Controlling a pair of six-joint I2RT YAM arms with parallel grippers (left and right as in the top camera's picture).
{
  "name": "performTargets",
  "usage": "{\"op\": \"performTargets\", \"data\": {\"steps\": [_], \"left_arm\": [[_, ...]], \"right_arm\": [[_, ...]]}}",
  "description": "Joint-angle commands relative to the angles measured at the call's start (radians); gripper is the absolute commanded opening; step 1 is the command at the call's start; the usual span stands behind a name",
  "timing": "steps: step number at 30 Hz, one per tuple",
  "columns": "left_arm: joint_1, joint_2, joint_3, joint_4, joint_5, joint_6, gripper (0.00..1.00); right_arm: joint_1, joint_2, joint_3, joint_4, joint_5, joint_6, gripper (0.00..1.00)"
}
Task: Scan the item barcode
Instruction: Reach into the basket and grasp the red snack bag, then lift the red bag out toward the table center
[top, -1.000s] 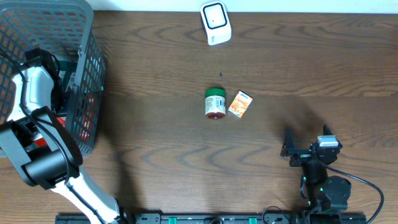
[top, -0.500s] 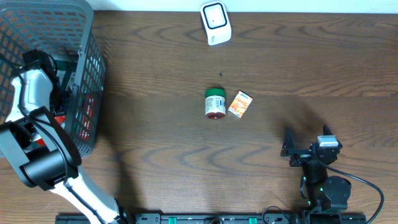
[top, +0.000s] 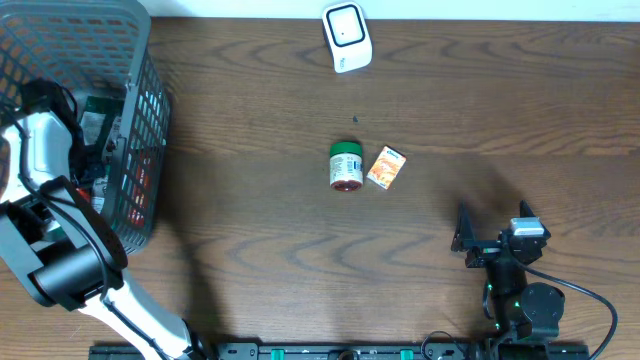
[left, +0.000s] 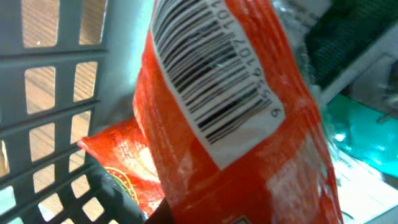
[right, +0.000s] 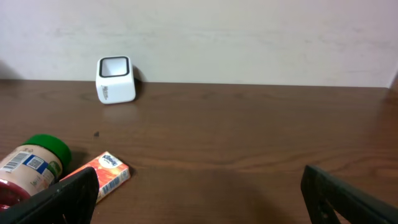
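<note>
So the overhead cam is staring straight down at the whole bench (top: 420, 230), with the basket (top: 140, 110) sitting at its left edge. The left wrist cam is poking inside that basket, jammed right up against an orange packet (left: 236, 143) that's filling most of the frame. The right wrist cam is sitting low, looking across the bench toward the wall, and it's sharing the scanner (right: 115, 79), jar (right: 31, 165) and small box (right: 106, 175) with the overhead.

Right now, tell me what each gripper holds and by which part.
Left gripper, down in the basket, is shut on the orange packet; where it grips is hidden. Right gripper is open and holds nothing.
</note>
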Motion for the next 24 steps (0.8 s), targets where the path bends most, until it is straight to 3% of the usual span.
{"op": "performTargets", "data": {"steps": [1, 10, 14, 21, 24], "left_arm": [[-0.004, -0.044, 0.059, -0.009, 0.04, -0.004, 0.07], [-0.005, -0.338, 0.161, 0.092, 0.04, -0.018, 0.08], [-0.008, -0.539, 0.162, 0.148, 0.061, -0.206, 0.08], [-0.085, -0.791, 0.161, 0.119, 0.435, -0.369, 0.07], [-0.179, -0.843, 0.161, 0.037, 0.47, -0.455, 0.07]], "right_arm": [[0.004, -0.005, -0.002, -0.004, -0.005, 0.013, 0.99], [0.004, -0.005, -0.002, -0.004, -0.005, 0.013, 0.99], [0.004, -0.005, -0.002, -0.004, -0.005, 0.013, 0.99], [0.004, -0.005, -0.002, -0.004, -0.005, 0.013, 0.99], [0.004, -0.005, -0.002, -0.004, -0.005, 0.013, 0.99]]}}
